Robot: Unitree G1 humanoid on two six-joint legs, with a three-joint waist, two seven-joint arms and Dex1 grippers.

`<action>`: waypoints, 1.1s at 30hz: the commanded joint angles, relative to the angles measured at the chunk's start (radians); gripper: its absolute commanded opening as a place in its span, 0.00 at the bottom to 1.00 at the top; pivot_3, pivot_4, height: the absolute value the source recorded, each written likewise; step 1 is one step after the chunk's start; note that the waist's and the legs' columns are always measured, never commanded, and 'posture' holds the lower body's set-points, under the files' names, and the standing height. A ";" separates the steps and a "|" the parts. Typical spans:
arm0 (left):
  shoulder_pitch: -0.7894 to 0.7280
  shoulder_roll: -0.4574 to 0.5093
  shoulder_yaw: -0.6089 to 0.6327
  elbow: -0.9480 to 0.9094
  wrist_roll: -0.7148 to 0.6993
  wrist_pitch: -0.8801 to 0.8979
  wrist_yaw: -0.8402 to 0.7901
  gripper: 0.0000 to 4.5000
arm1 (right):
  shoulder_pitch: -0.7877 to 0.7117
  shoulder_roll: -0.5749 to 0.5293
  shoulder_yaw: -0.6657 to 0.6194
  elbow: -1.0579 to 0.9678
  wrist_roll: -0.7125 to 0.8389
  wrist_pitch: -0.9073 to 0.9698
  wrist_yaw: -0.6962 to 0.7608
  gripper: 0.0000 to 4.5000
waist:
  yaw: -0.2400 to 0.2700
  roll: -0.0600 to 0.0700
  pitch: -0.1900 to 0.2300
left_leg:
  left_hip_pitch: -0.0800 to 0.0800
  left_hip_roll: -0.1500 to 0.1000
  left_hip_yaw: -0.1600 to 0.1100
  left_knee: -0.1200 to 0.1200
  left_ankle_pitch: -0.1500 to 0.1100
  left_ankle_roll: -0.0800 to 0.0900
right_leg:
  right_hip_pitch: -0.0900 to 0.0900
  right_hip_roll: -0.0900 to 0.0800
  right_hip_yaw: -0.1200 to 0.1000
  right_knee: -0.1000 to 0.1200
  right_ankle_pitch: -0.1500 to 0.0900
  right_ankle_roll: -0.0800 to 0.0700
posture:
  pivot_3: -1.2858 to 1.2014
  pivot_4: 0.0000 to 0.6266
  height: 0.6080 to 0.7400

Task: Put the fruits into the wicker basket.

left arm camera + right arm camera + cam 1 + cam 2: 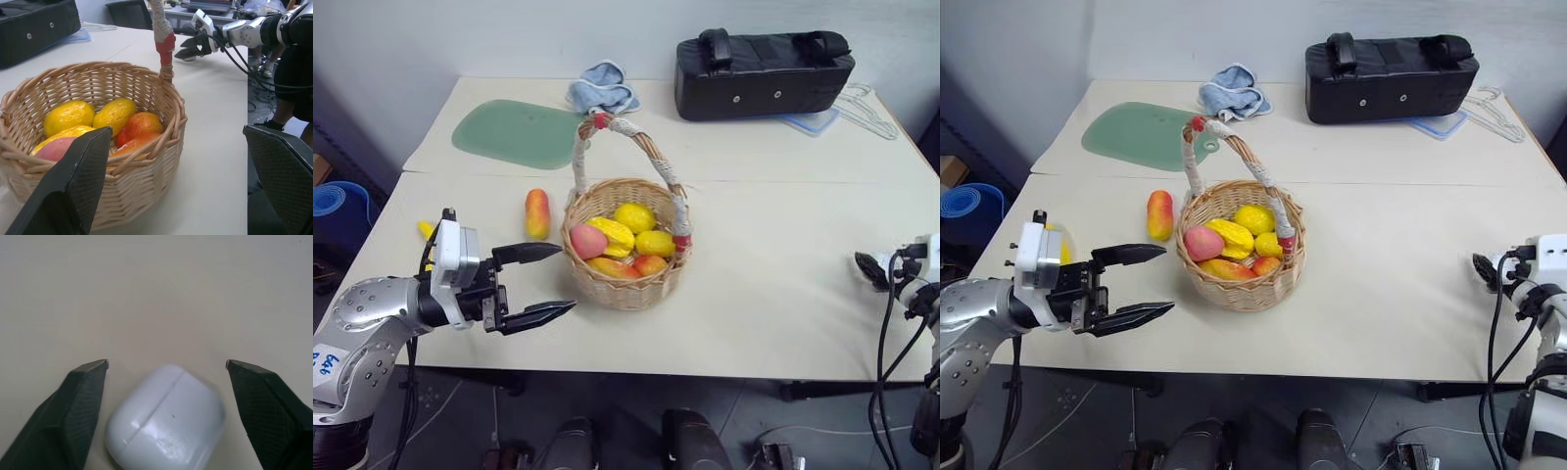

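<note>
The left gripper (546,282) is wide open and holds nothing, just beside the round tan wicker basket (625,284). The right gripper (166,364) is wide open too, with a small white rounded case (166,423) lying between its fingers, not squeezed. Yellow, orange and pink toy fruits (622,240) sit in the basket. A red-and-yellow mango-like fruit (537,212) lies on the cream table (773,294) near it.
</note>
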 commanded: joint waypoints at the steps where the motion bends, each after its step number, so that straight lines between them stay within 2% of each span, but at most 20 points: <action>1: -0.008 0.000 0.091 0.103 0.022 -0.045 0.016 1.00 | 0.022 -0.028 -0.028 -0.078 0.045 -0.021 0.076 0.99 | 0.003 0.000 0.000 | 0.000 0.000 0.000 0.000 0.000 0.000 | 0.000 0.000 0.000 -0.002 0.000 0.000 | 0.52 0.24 1.00; 4: 0.007 -0.038 0.159 0.206 0.034 -0.077 0.056 1.00 | 0.093 -0.013 -0.037 -0.270 0.096 -0.012 0.155 0.99 | 0.007 0.001 0.000 | 0.000 0.002 0.000 0.000 0.000 0.000 | 0.000 0.000 0.000 -0.001 0.000 0.000 | 0.52 0.24 1.00; 8: 0.079 -0.027 0.287 0.420 0.094 -0.155 0.055 1.00 | 0.255 0.041 -0.027 -0.743 0.226 0.089 0.223 0.99 | 0.003 0.001 0.000 | 0.001 0.004 -0.001 -0.002 -0.001 0.000 | -0.001 0.000 0.000 0.001 0.000 0.000 | 0.52 0.24 1.00; 11: 0.124 -0.026 0.416 0.622 0.120 -0.207 0.116 1.00 | 0.368 0.128 0.000 -1.083 0.344 0.169 0.199 0.99 | 0.003 0.000 0.000 | 0.002 0.009 0.000 -0.001 -0.004 -0.003 | -0.002 0.002 -0.007 0.004 0.001 0.000 | 0.52 0.24 1.00; 13: 0.165 0.006 0.466 0.766 0.157 -0.257 0.112 1.00 | 0.450 0.178 0.037 -1.265 0.369 0.134 0.223 0.99 | 0.004 0.000 0.000 | 0.003 0.012 0.000 -0.002 -0.005 -0.005 | -0.002 0.001 -0.013 0.005 0.001 -0.001 | 0.52 0.24 1.00; 17: 0.213 0.078 0.573 0.985 0.178 -0.290 0.156 1.00 | 0.582 0.206 0.111 -1.482 0.366 0.043 0.329 0.99 | 0.015 -0.003 -0.001 | 0.002 0.013 -0.001 -0.001 -0.011 -0.003 | -0.004 -0.001 -0.022 0.006 0.001 -0.001 | 0.52 0.24 1.00; 19: 0.247 0.099 0.586 1.053 0.187 -0.292 0.141 1.00 | 0.581 0.229 0.113 -1.545 0.419 0.086 0.282 0.99 | 0.019 -0.005 -0.001 | 0.001 0.012 0.000 0.001 -0.015 -0.002 | -0.004 -0.003 -0.024 0.006 0.002 -0.001 | 0.52 0.24 1.00; 23: 0.273 0.101 0.605 1.074 0.160 -0.262 0.112 1.00 | 0.576 0.249 0.175 -1.687 0.465 0.146 0.235 0.99 | 0.027 -0.007 -0.003 | 0.002 0.011 0.003 0.005 -0.018 0.002 | -0.002 -0.015 -0.031 0.003 0.004 0.000 | 0.52 0.24 1.00; 27: 0.249 0.092 0.602 0.956 0.105 -0.200 0.081 1.00 | 0.578 0.272 0.237 -1.749 0.448 0.162 0.207 0.99 | 0.034 -0.011 -0.005 | 0.002 0.014 -0.001 0.005 -0.020 -0.001 | -0.003 -0.019 -0.043 0.003 0.006 -0.004 | 0.52 0.24 1.00; 30: 0.244 0.131 0.516 0.805 0.115 -0.130 0.025 1.00 | 0.552 0.274 0.261 -1.744 0.436 0.163 0.206 0.99 | 0.034 -0.011 -0.005 | 0.002 0.015 -0.001 0.005 -0.019 -0.002 | -0.002 -0.020 -0.051 0.003 0.006 -0.005 | 0.52 0.24 1.00; 33: 0.195 0.204 0.414 0.735 0.145 -0.042 0.011 1.00 | 0.511 0.270 0.270 -1.712 0.434 0.157 0.222 0.99 | 0.032 -0.010 -0.004 | 0.002 0.014 0.001 0.006 -0.018 -0.002 | -0.002 -0.019 -0.054 0.003 0.007 -0.006 | 0.52 0.24 1.00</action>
